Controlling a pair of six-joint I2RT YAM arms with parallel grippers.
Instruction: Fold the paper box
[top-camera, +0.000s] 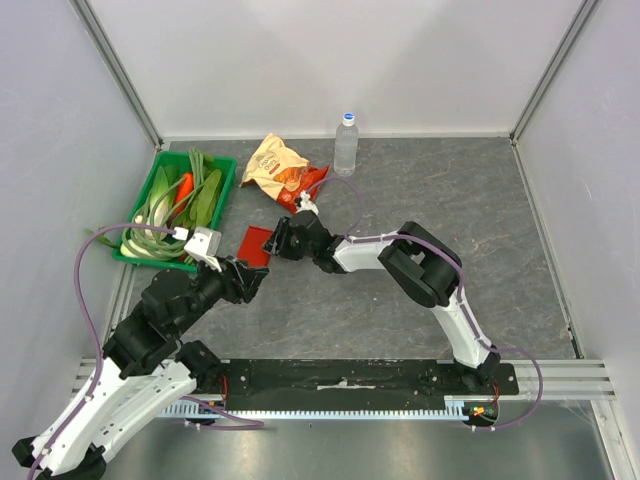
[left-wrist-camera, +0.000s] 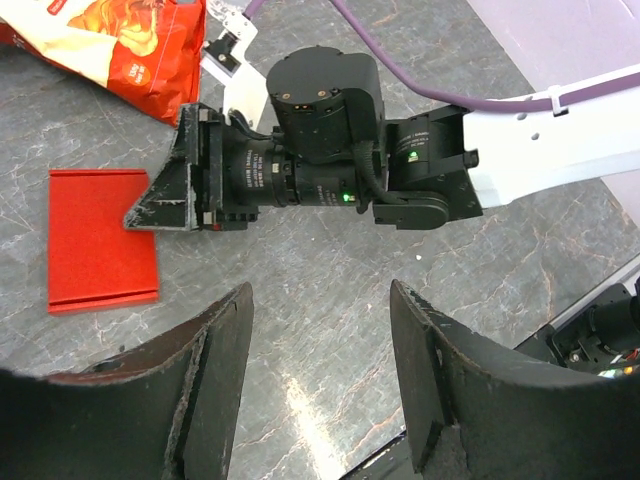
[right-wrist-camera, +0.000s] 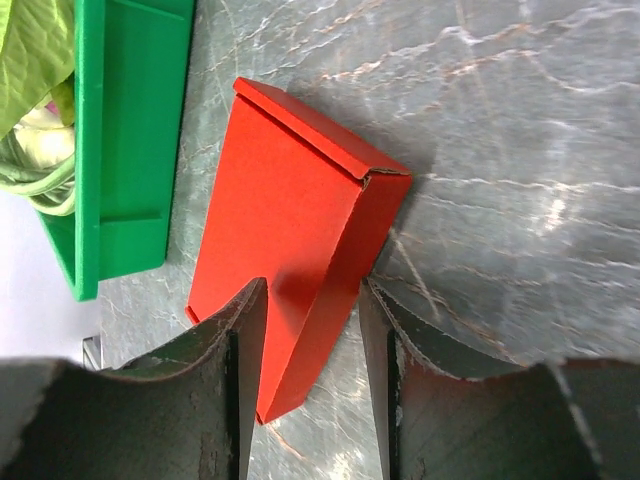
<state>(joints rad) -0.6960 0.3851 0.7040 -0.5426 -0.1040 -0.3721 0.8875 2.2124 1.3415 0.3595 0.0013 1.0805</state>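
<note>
The paper box is a bright red folded piece lying on the grey table just right of the green tray. In the right wrist view the box shows a flat top face and a raised side wall with a crease. My right gripper is closing on that folded edge, with one finger over the top face and the other against the side wall. In the top view the right gripper is at the box's right edge. My left gripper is open and empty, hovering just below the box; its jaws frame bare table.
A green tray of vegetables stands at the left, close to the box; its wall shows in the right wrist view. An orange-and-red snack bag lies behind the box. A clear water bottle stands at the back.
</note>
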